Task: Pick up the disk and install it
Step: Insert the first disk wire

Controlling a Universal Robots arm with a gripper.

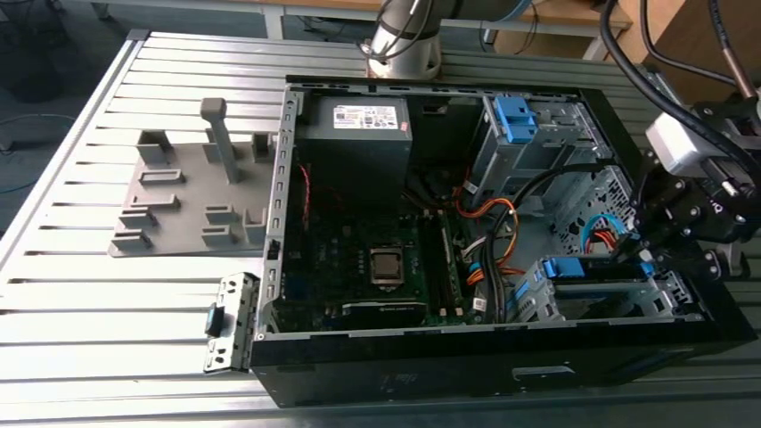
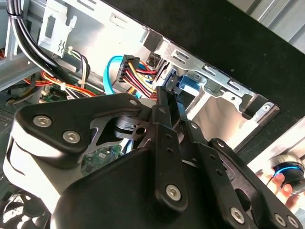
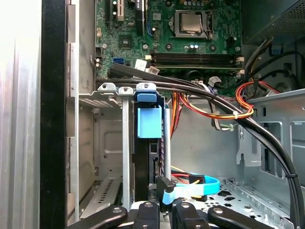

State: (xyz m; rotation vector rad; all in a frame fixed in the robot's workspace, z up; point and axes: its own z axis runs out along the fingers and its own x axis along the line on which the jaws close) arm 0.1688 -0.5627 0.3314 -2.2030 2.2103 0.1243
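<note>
The hand (image 1: 666,254) hangs at the exterior view's right edge of the open computer case (image 1: 356,374), reaching down over the lower drive cage (image 1: 618,299); its black linkage bars crowd the second wrist view (image 2: 167,143), and their tips show in the first wrist view (image 3: 162,210). The fingers are nearly closed, but whether they are pinched on anything cannot be told. Just beyond them the disk (image 3: 148,143) stands on edge inside that metal cage, its blue bracket (image 3: 149,121) facing out between the cage's silver rails; most of its body is dark and hard to make out. A light-blue data cable (image 3: 190,187) and a bundle of coloured power wires (image 2: 138,78) run close beside it. Deeper in the case lie the motherboard (image 1: 369,259) with its processor socket (image 3: 192,23), the grey power supply (image 1: 356,134) and an upper cage with a blue latch (image 1: 514,116). Outside the case, on the slatted metal surface (image 1: 71,294), sit a grey fixture (image 1: 191,196) and a loose metal bracket (image 1: 232,321).
</note>
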